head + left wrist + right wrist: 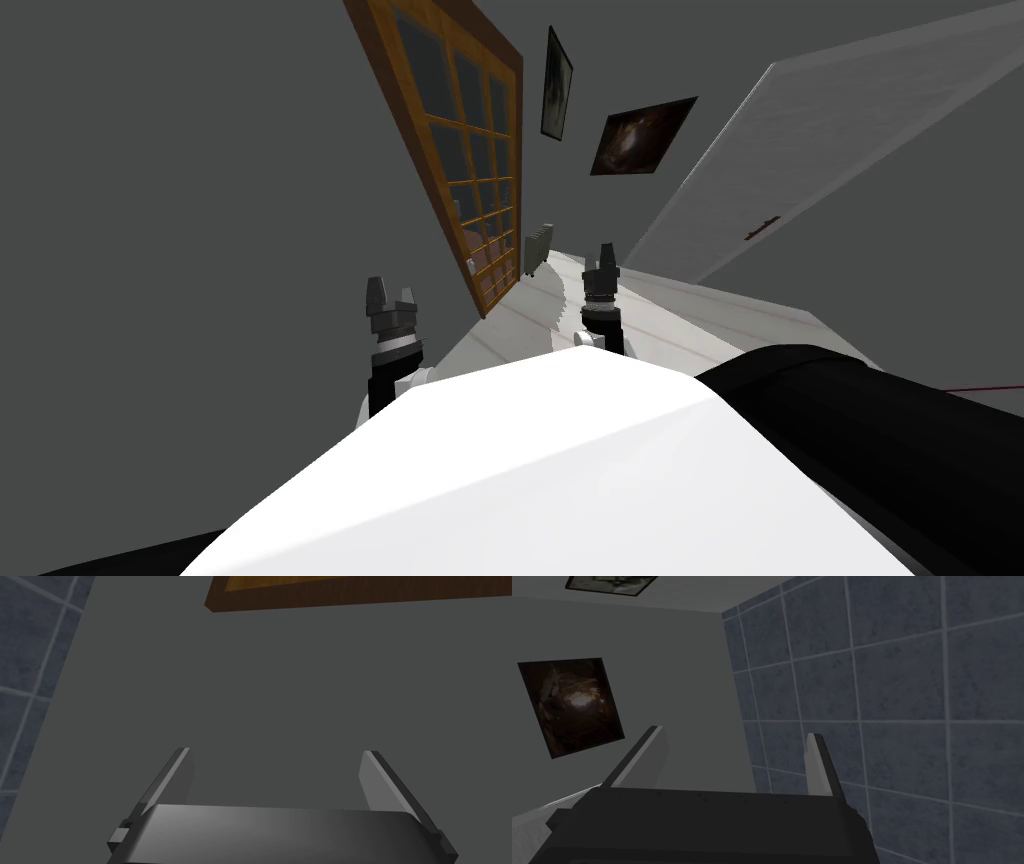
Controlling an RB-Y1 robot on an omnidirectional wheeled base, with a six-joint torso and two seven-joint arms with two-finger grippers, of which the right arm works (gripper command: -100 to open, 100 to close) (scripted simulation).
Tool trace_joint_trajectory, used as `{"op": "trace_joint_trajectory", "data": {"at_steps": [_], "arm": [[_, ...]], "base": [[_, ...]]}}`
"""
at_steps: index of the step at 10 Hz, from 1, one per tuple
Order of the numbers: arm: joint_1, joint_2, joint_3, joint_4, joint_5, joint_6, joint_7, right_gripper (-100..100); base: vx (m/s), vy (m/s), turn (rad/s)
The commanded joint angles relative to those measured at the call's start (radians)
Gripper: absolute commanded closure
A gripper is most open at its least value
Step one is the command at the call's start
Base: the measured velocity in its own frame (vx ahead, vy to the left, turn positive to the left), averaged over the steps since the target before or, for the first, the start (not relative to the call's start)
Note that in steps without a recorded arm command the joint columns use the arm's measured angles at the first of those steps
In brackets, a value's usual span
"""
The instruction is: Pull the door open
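**Both grippers idling open, door well off**

The plain white door (800, 140) with its small dark handle (765, 226) is showing in the upper right of the frame, well apart from both arms. The left gripper (391, 296) is hovering left of centre, fingers spread (near a brown wooden glazed frame (470, 150)). The right gripper (605, 258) is holding its fingers apart at centre, gripping nothing

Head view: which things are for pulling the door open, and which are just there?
For the job: white door, its dark handle, left end effector, right end effector, both open.
Just there: wood-framed glazed panel, radiator, tall picture, wide picture.
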Motion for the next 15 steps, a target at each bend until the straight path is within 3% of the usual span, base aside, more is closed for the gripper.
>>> {"op": "trace_joint_trajectory", "data": {"at_steps": [1, 7, 15], "arm": [[-0.012, -0.012, 0.002, 0.041, 0.002, -0.009, 0.028, -100], [-0.047, -0.044, 0.009, 0.156, 0.009, -0.035, 0.109, -100], [-0.11, -0.091, 0.021, 0.364, 0.021, -0.082, 0.254, -100]], "base": [[0.058, 0.007, 0.108], [0.075, 0.011, 0.088], [0.082, 0.007, 0.1]]}}
